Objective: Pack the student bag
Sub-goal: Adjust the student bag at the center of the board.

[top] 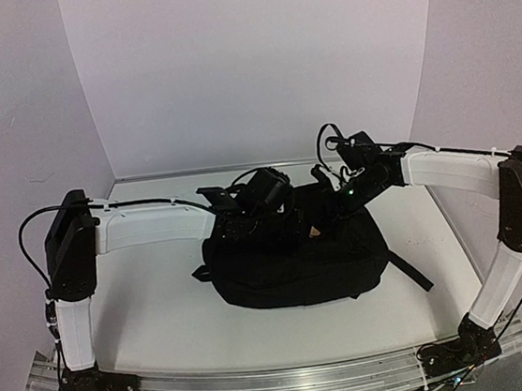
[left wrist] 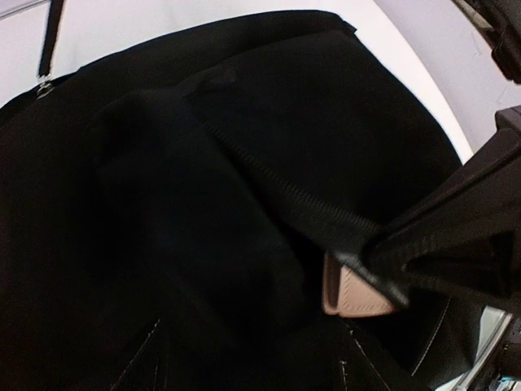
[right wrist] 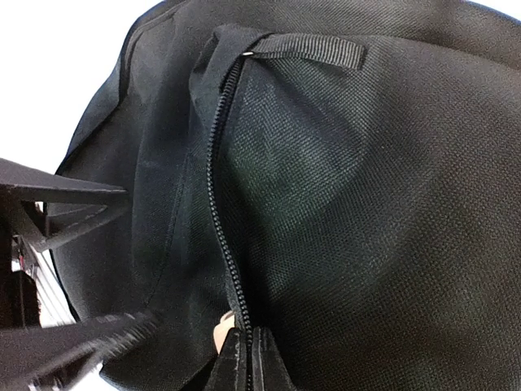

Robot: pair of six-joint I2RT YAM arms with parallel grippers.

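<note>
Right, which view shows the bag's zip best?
The right wrist view: the zip runs down its middle, teeth sharp. The left wrist view shows a dim stretch; the top external view shows the whole student bag, zip too small to tell.

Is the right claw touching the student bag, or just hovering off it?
Touching. The right wrist view shows the right claw shut on the student bag along its zip; the teeth run straight into the pinch with no gap.
</note>
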